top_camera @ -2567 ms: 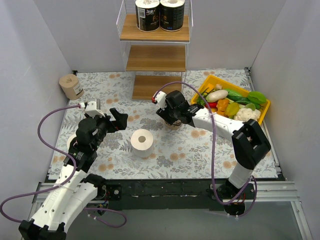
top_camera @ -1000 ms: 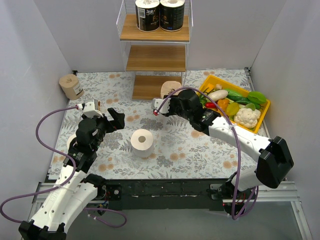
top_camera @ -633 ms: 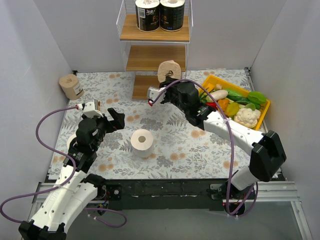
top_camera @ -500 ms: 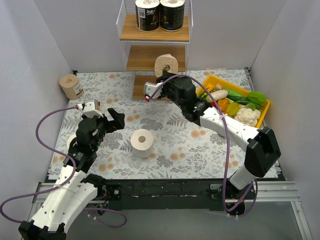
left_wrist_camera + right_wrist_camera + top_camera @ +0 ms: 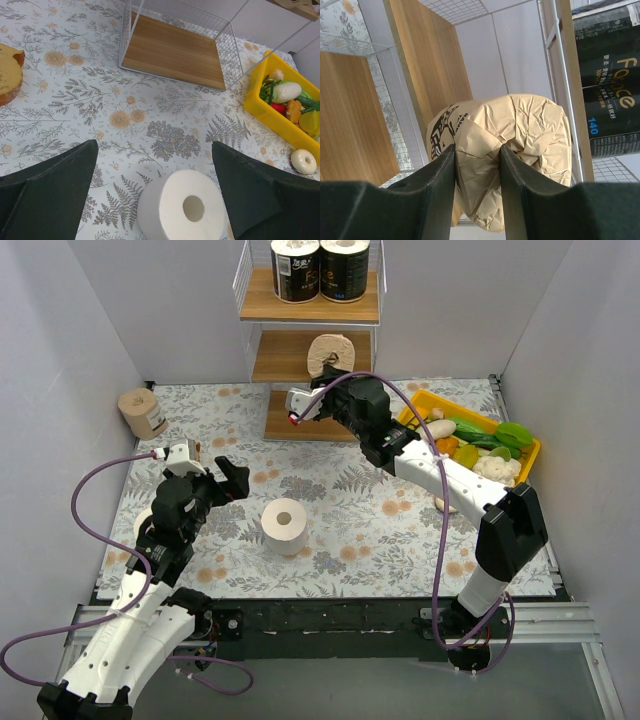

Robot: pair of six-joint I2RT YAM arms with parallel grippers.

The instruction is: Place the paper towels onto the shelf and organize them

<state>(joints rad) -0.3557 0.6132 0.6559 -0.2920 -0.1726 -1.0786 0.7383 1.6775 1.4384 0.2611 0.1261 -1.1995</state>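
Crinkled tan with dark brown print on the tan-wrapped roll (image 5: 520, 145), in the black right gripper (image 5: 476, 150). Glossy black with gold and blue lettering on the two black-wrapped rolls (image 5: 295, 270) (tops white). Light brown wood grain and thin white wire for the shelf (image 5: 285, 358). Plain white on the white roll (image 5: 182, 210). Grey ferns and tan flowers across the white tablecloth (image 5: 100, 100). Bright yellow for the vegetable tray (image 5: 265, 117).

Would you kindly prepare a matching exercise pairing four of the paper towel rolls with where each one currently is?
1 black rolls
2 white roll
3 left tan roll
4 right tan roll

a in the right gripper, at the middle tier of the shelf
b top tier
c table, far-left, beside the wall
d table, before the left gripper

Pairs: 1-b, 2-d, 3-c, 4-a
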